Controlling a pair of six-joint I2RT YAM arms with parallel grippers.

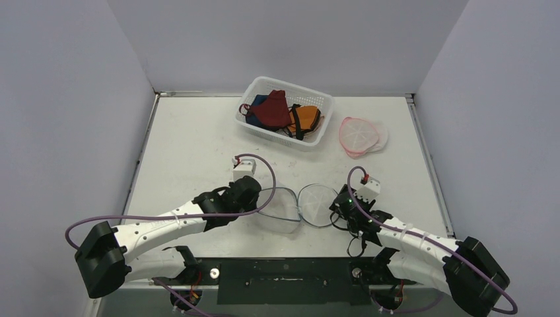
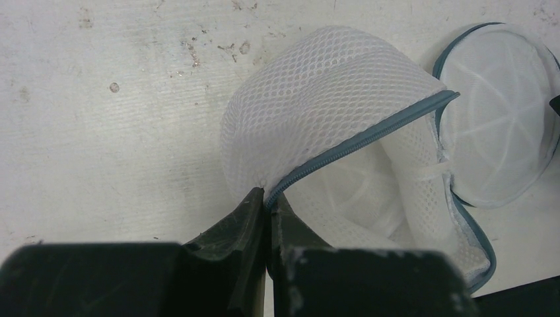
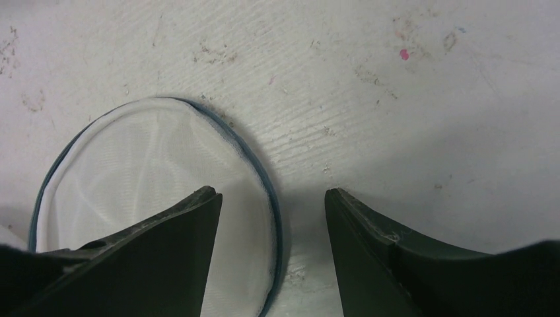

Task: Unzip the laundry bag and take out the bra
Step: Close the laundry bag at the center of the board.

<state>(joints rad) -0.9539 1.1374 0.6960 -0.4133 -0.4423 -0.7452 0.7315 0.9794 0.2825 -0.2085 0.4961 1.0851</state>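
The laundry bag [image 1: 282, 210] is white mesh with blue-grey zip trim and lies split open into two round halves near the table's front edge. My left gripper [image 2: 267, 197] is shut on the zipped rim [image 2: 370, 132] of the raised left half [image 2: 317, 86]. The flat right half [image 3: 145, 158] lies under my right gripper [image 3: 271, 195], which is open. Its jaws stand either side of that half's blue rim [image 3: 267, 191] without touching it. In the top view the left gripper [image 1: 259, 198] and right gripper [image 1: 337, 206] flank the bag. No bra shows inside the bag.
A white basket [image 1: 277, 135] at the back centre holds red, orange and dark blue padded garments [image 1: 272, 109]. A pink-trimmed mesh bag [image 1: 360, 135] lies to its right. Grey walls close in the table on three sides.
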